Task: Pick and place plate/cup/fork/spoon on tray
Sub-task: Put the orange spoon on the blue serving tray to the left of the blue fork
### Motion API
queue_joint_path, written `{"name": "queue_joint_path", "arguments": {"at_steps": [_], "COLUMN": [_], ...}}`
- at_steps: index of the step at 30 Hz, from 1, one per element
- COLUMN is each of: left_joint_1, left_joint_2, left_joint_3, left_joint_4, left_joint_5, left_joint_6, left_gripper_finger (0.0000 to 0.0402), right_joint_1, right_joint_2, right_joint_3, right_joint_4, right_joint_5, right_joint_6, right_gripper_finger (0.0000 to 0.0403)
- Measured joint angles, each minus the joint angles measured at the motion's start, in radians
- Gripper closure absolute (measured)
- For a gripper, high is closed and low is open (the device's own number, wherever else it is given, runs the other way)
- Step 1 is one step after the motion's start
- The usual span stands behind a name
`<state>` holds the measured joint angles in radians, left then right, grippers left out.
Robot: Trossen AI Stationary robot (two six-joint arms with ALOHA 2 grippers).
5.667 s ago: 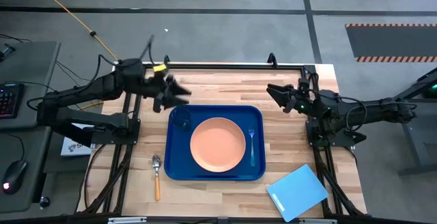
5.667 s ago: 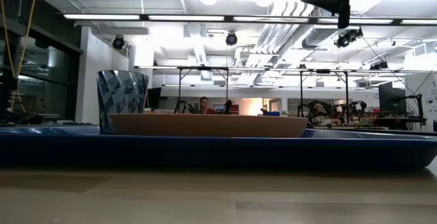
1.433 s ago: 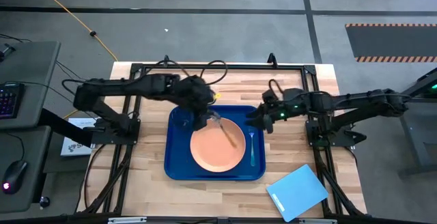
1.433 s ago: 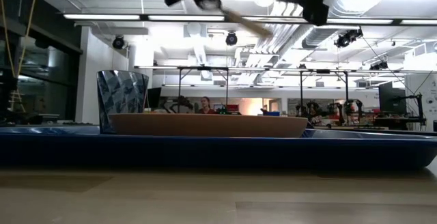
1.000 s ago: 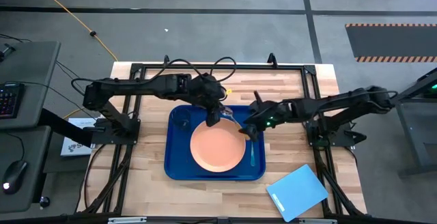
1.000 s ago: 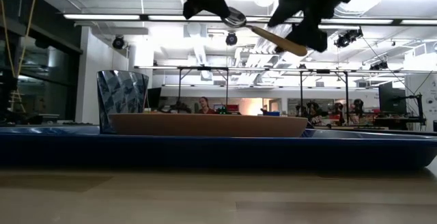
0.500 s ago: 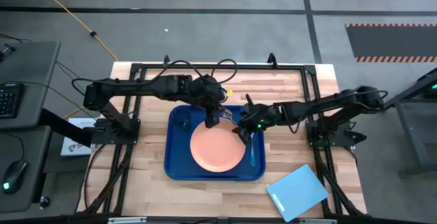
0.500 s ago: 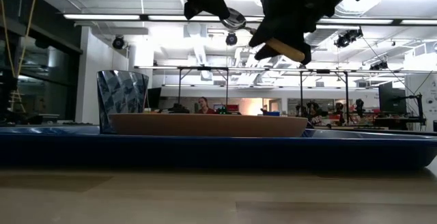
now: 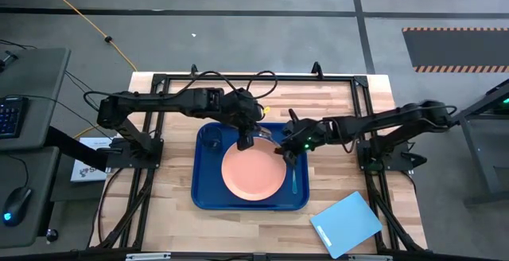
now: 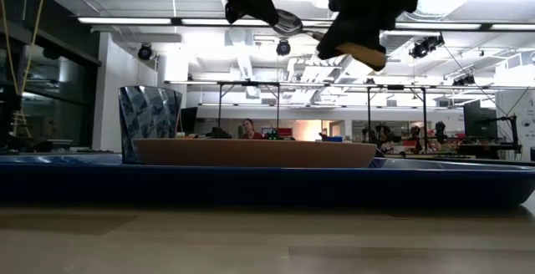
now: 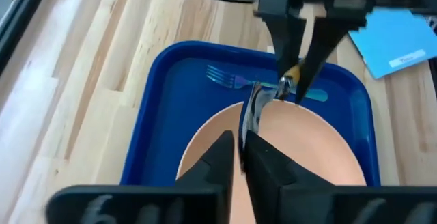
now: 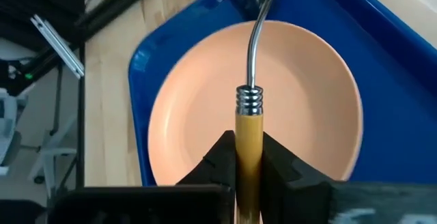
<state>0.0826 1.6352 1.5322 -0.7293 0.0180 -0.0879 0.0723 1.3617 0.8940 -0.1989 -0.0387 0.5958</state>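
Handover in mid-air above a wooden worktop (image 9: pixel 167 181): at left on the dark-blue tray (image 9: pixel 205 197) sits the cup (image 9: pixel 211 141); beside it the left gripper (image 11: pixel 240 157) pinches the bowl end of the spoon (image 12: pixel 250 115) above the salmon plate (image 9: pixel 253 169), while the right gripper (image 12: pixel 248 164) has its fingers (image 12: pixel 219 157) closed on the orange handle. The fork (image 9: pixel 293 172) lies on the tray to the plate's right, and a light-blue board (image 9: pixel 347 223) rests well apart at the worktop's corner. Both arms appear to share the spoon, so a clean transfer likely means one side letting go fully before the other moves, then lowering the spoon level onto free tray floor clear of the plate rim.
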Motion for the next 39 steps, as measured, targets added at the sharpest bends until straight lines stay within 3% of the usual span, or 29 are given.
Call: {"name": "queue_joint_path", "arguments": {"at_steps": [10, 15, 20, 23, 26, 30, 33, 39], "left_joint_1": [0.048, 0.080, 0.090, 0.086, 0.087, 0.086, 0.086, 0.087], "left_joint_2": [-0.073, -0.167, -0.269, -0.353, -0.444, -0.548, -0.602, -0.657], "left_joint_3": [-0.001, -0.001, -0.044, -0.157, -0.314, -0.487, -0.566, -0.601], "left_joint_4": [0.006, -0.035, 0.002, 0.165, 0.372, 0.569, 0.627, 0.645], "left_joint_5": [-0.034, -0.060, -0.065, -0.074, -0.076, -0.081, -0.089, -0.111], "left_joint_6": [0.041, 0.036, -0.001, -0.032, -0.100, -0.213, -0.279, -0.312], "left_gripper_finger": [0.0255, 0.0223, 0.0224, 0.0230, 0.0235, 0.0237, 0.0237, 0.0237], "right_joint_1": [0.001, 0.029, 0.105, 0.157, 0.209, 0.272, 0.300, 0.324], "right_joint_2": [-0.109, -0.174, -0.262, -0.275, -0.243, -0.141, -0.038, 0.120], "right_joint_3": [0.000, -0.077, -0.328, -0.464, -0.523, -0.497, -0.448, -0.371], "right_joint_4": [-0.277, -0.402, -0.129, 0.171, 0.378, 0.416, 0.418, 0.412], "right_joint_5": [0.022, 0.071, 0.084, 0.147, 0.284, 0.456, 0.461, 0.447], "right_joint_6": [-0.021, 0.067, 0.361, 0.584, 0.765, 1.011, 1.112, 1.175], "right_gripper_finger": [0.0389, 0.0389, 0.0389, 0.0389, 0.0389, 0.0390, 0.0390, 0.0390]}}
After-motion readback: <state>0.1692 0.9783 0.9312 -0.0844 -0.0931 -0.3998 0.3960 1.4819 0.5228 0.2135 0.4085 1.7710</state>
